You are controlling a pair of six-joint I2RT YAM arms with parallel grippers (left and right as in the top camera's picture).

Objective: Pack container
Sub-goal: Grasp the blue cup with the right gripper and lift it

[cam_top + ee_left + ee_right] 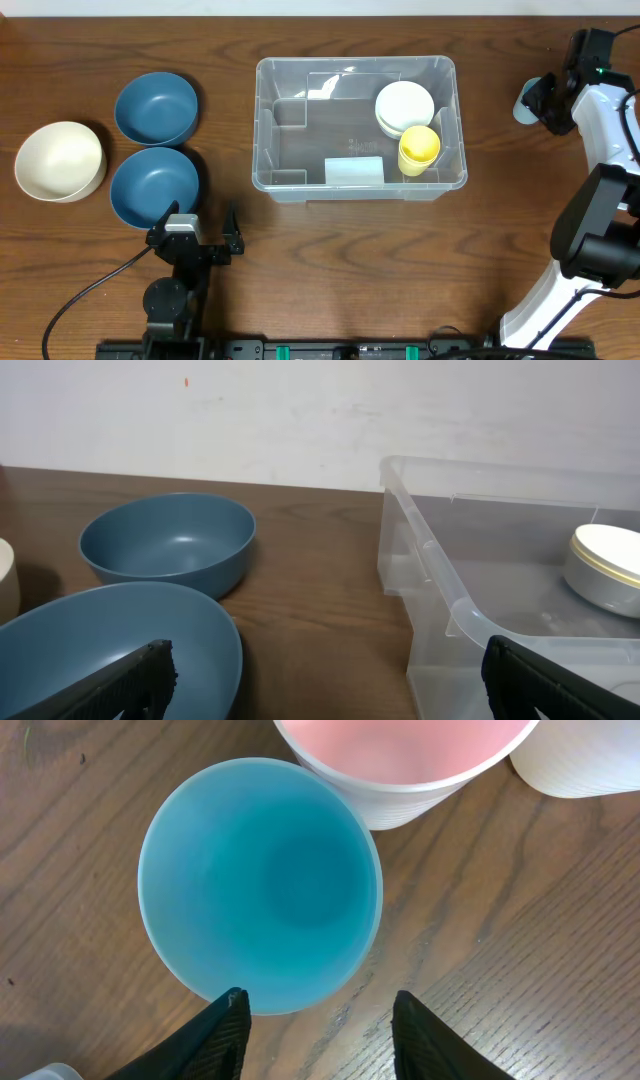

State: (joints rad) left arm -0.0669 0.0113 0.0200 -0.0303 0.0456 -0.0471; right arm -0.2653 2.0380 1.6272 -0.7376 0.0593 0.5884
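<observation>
While the large clear plastic rectangular container [330, 130] sits mid-table holding a round white-lidded tub [404, 105] and a yellow cup [419, 148], the left gripper [196, 228] gapes wide and empty just beside the nearer round blue bowl [153, 185]. The right gripper [320, 1020], jaws half spread and gripping nothing, hovers over a translucent light-blue plastic cup [260, 885] far right.

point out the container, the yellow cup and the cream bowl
container [330, 125], overhead view, bare floor inside it
yellow cup [419, 147], overhead view, middle of its open top
cream bowl [58, 160], overhead view, inside of the bowl
</observation>
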